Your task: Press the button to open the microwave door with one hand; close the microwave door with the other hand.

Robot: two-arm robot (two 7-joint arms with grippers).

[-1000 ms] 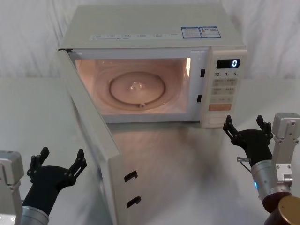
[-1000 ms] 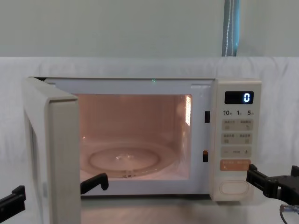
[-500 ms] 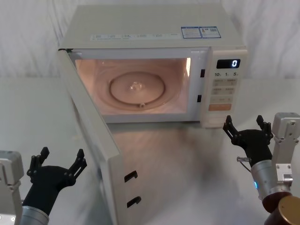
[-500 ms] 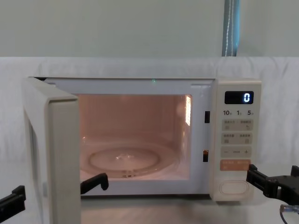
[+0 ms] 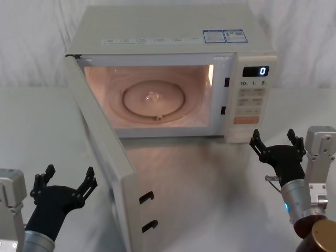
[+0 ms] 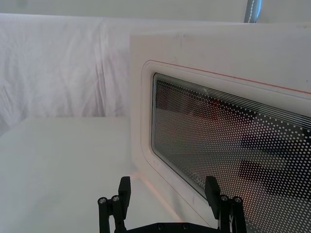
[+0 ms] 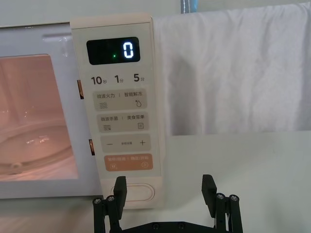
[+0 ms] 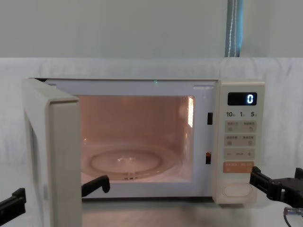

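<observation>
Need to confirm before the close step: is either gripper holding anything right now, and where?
Nothing is held. The left gripper is open beside the open door, not touching it; the right gripper is open in front of the button.

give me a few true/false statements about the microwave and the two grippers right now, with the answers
1. The microwave door is swung wide open. True.
2. The display reads 5. False: it shows 0.
3. The right gripper is pressing the button. False: it hangs in front of the control panel, apart from the button, fingers spread.
4. The left gripper is open, on the outer side of the door. True.
5. The cavity light is off. False: the inside glows, with the glass turntable lit.
</observation>
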